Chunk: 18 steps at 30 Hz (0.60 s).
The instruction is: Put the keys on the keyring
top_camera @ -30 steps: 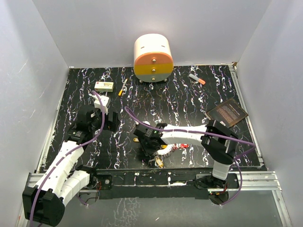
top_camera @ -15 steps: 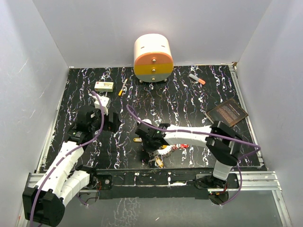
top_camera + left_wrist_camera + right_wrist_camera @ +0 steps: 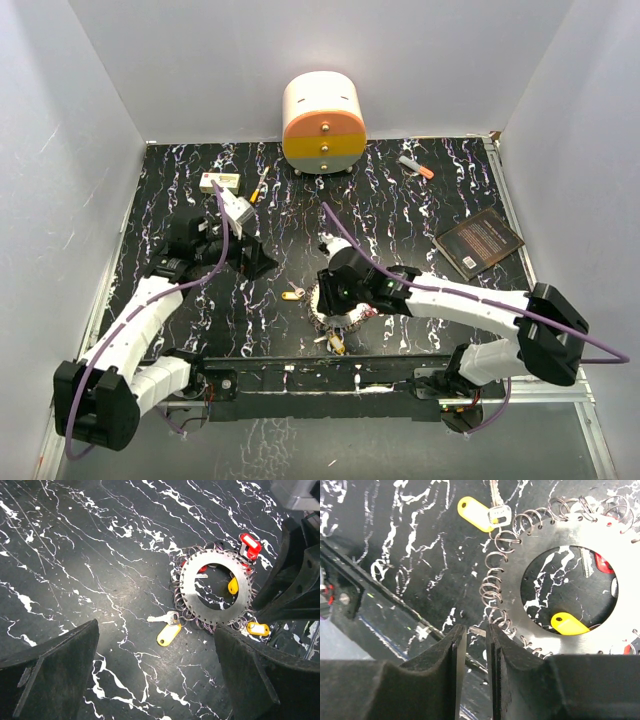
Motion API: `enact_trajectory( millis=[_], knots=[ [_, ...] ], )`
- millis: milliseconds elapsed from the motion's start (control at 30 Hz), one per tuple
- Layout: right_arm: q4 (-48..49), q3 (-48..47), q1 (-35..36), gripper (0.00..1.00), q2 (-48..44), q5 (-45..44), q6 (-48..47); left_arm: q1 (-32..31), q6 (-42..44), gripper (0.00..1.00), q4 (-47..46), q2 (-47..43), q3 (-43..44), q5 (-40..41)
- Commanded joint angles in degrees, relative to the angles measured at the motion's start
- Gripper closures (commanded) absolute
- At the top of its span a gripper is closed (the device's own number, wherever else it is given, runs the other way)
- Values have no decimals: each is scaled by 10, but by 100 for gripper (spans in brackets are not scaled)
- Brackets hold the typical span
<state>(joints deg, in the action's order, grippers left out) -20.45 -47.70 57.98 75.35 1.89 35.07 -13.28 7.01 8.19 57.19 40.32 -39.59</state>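
Note:
The keyring (image 3: pixel 190 587) is a flat grey metal ring lying on the black marbled table, its rim hung with small wire loops. It also shows in the right wrist view (image 3: pixel 600 530) and, partly under my right gripper, in the top view (image 3: pixel 322 312). A silver key with a yellow tag (image 3: pixel 166 634) lies loose just left of it (image 3: pixel 292 294) (image 3: pixel 475 512). Red (image 3: pixel 250 545) and yellow (image 3: pixel 233 585) tagged keys lie at the ring. My left gripper (image 3: pixel 157 680) is open and empty, left of the ring (image 3: pixel 255 262). My right gripper (image 3: pixel 475 630) hovers over the ring's near edge, jaws nearly shut, nothing between them (image 3: pixel 335 292).
A round cream and orange drawer unit (image 3: pixel 323 122) stands at the back. An orange-tipped marker (image 3: pixel 416 167) and a dark book (image 3: pixel 480 238) lie at the right, a white box (image 3: pixel 220 182) at the back left. Another yellow-tagged key (image 3: pixel 335 343) lies by the front rail (image 3: pixel 400 372).
My right arm swung its elbow out to the right and its gripper rose higher over the ring. My left gripper reached right toward the ring.

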Motion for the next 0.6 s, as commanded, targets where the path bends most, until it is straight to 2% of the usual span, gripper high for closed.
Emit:
enact_trajectory(
  millis=[0, 267, 567],
  knots=[
    [-18, -13, 0, 71, 29, -28, 9, -5, 14, 4, -36, 20, 14, -47],
    [-20, -30, 0, 73, 106, -2, 27, -10, -2, 4, -56, 9, -9, -52],
    [-39, -43, -3, 73, 139, 13, 36, -11, 6, 4, -57, 7, -15, -52]
  ],
)
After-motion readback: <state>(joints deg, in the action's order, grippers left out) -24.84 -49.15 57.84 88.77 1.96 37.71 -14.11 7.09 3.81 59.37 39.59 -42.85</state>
